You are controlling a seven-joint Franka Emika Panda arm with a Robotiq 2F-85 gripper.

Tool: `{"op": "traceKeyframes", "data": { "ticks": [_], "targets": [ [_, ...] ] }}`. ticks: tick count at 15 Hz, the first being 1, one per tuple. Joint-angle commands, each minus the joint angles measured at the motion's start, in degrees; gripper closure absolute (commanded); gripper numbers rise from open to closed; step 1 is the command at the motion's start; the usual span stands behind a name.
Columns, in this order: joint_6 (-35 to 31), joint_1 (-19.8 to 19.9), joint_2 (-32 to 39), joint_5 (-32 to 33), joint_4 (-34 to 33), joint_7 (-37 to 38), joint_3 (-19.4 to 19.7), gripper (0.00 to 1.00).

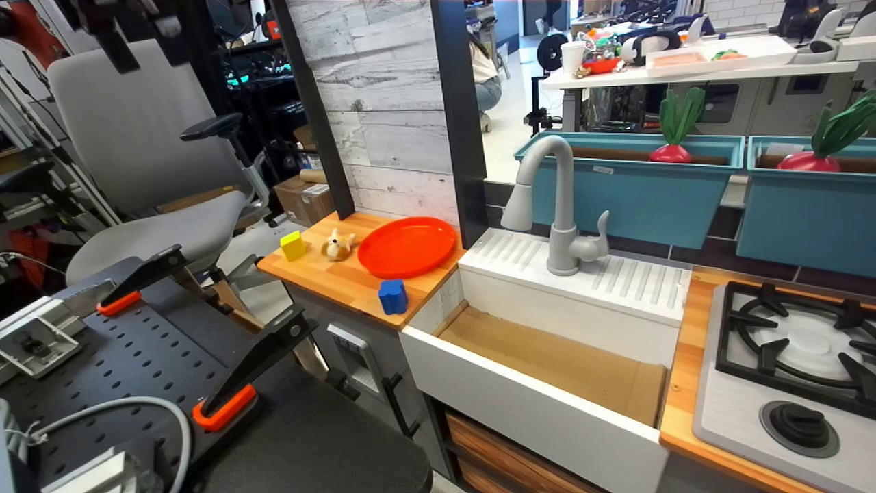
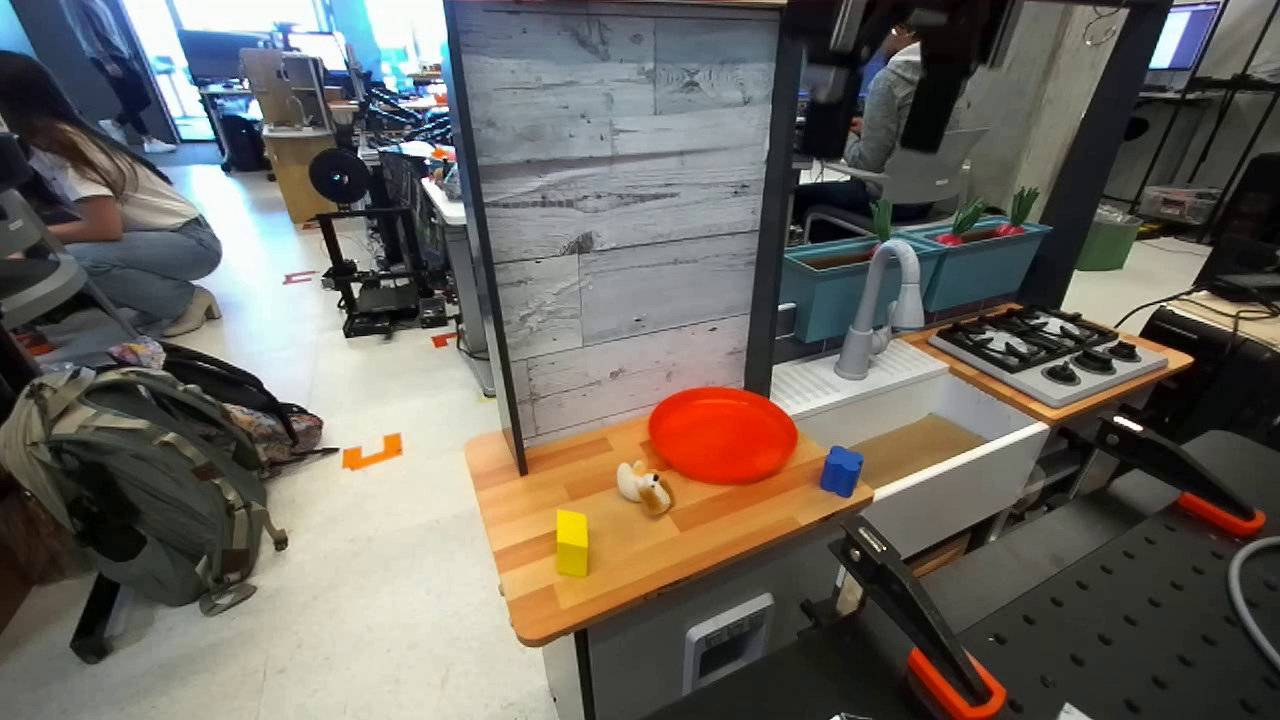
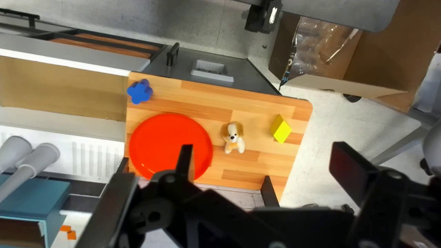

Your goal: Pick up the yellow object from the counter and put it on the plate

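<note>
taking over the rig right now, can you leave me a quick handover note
The pincer: open, holding nothing, raised off the counter.
The yellow block: on the counter, apart from the plate, which also sits there; the toy dog is between them.
Done: neither pick nor place yet.
Left: grasp the yellow block, carry it past the toy dog, set it on the plate, let go.

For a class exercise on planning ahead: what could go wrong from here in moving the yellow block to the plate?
The yellow block stands near the end of the counter, so a misjudged grasp might knock it to the floor.

The toy dog is between block and plate, so a low carry could hit it.
</note>
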State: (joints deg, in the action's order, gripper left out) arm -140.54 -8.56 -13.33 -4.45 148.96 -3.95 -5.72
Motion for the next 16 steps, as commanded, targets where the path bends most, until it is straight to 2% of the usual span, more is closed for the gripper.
{"op": "traceKeyframes", "data": {
  "ticks": [1,7,11,16],
  "targets": [
    [-7.2,-1.9,13.3,-5.0,-3.2,-3.0,-0.3,0.00],
    [-17.4,0.1,33.9,-8.1,-11.1,-2.4,-3.7,0.00],
    [-22.0,2.1,44.1,-8.2,-17.8,-1.2,-6.1,0.00],
    [-23.5,-0.9,54.3,-5.0,-26.4,3.5,-4.5,0.00]
  ]
}}
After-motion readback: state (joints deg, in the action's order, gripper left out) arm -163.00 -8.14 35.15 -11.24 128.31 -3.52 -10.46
